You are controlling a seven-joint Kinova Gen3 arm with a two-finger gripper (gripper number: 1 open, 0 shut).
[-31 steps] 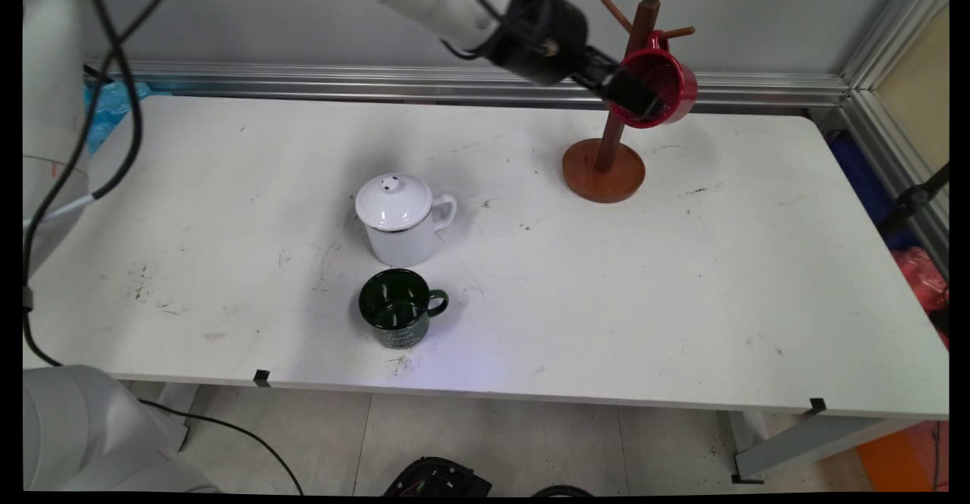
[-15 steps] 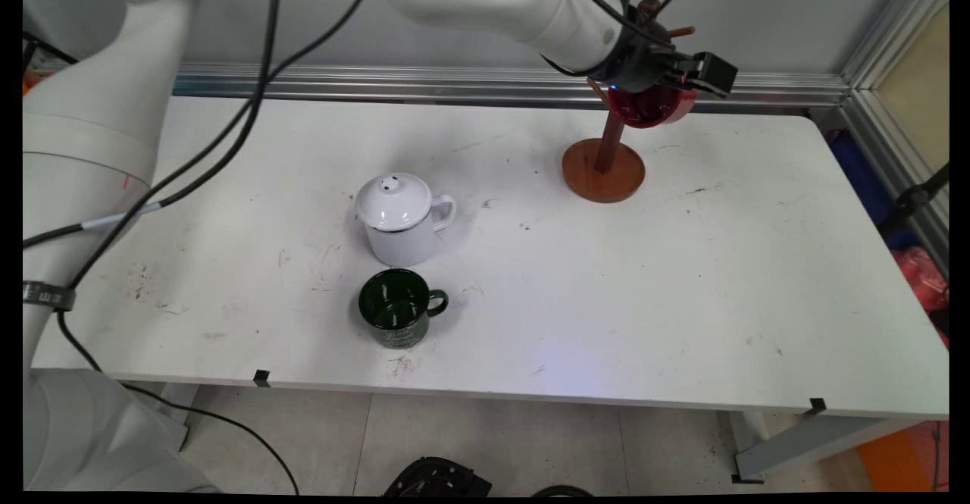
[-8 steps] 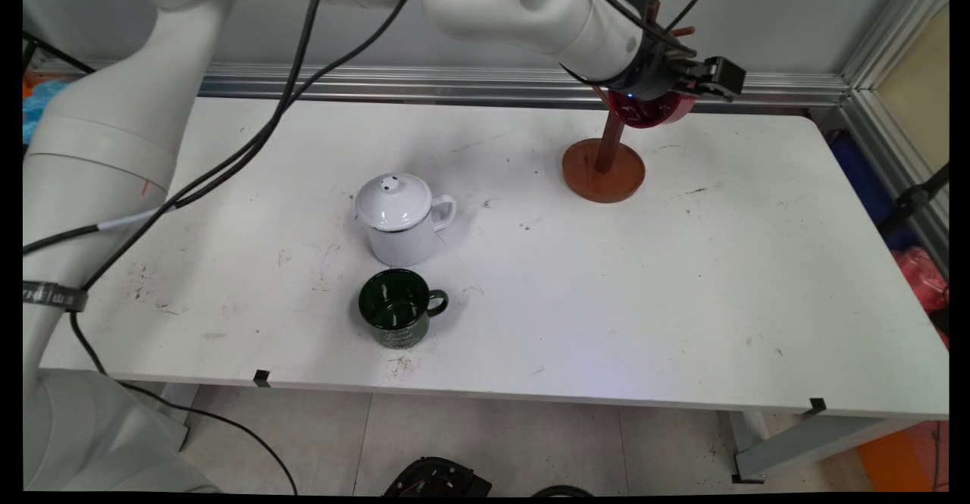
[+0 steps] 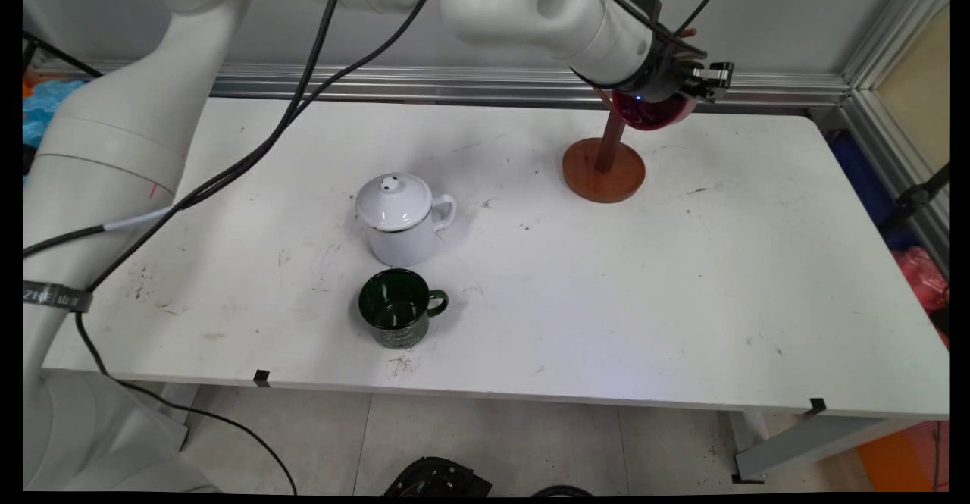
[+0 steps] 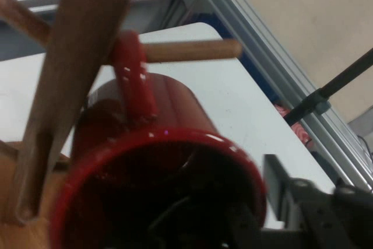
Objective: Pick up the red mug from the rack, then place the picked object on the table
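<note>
1. Three cups in view, on or over one white table (image 4: 682,277). Nearest the front edge: a dark green mug (image 4: 399,308), upright, handle to the picture's right; I see nothing in it.
2. Just behind it, a white enamel mug (image 4: 406,218) with its domed lid on; contents hidden.
3. Far right, near the wall: a wooden mug tree (image 4: 604,168) on a round base.
4. A red mug (image 5: 157,185) hangs on the tree, its handle (image 5: 135,80) looped over a peg (image 5: 192,50), its mouth turned toward the hand camera.
5. Tool (image 4: 701,79) sits at the red mug's rim, one finger (image 5: 278,188) outside the wall; whether it grips or is released, cannot tell.
</note>
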